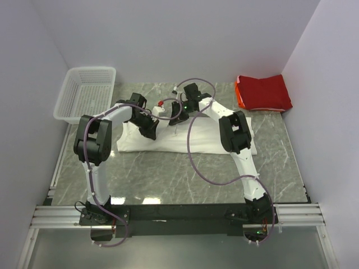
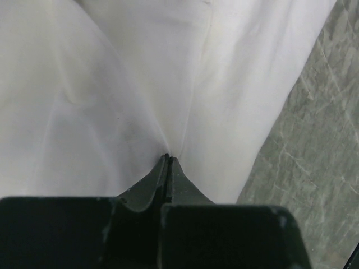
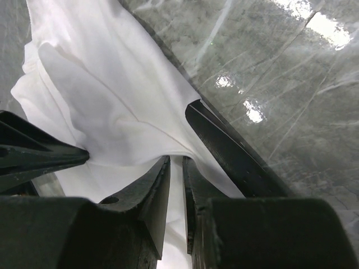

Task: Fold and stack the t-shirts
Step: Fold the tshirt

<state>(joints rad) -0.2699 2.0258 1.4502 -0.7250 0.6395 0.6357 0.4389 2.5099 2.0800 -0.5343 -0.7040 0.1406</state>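
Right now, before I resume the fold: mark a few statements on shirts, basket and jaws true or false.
1. The left jaws are shut on the white shirt. True.
2. The red shirt lies folded at the far right of the table. True.
3. The basket holds the white shirt. False: that shirt lies mid-table, and nothing shows in the basket.
4. The right jaws hang open over bare table. False: they pinch the white shirt.
5. The two shirts are stacked. False: they lie apart.
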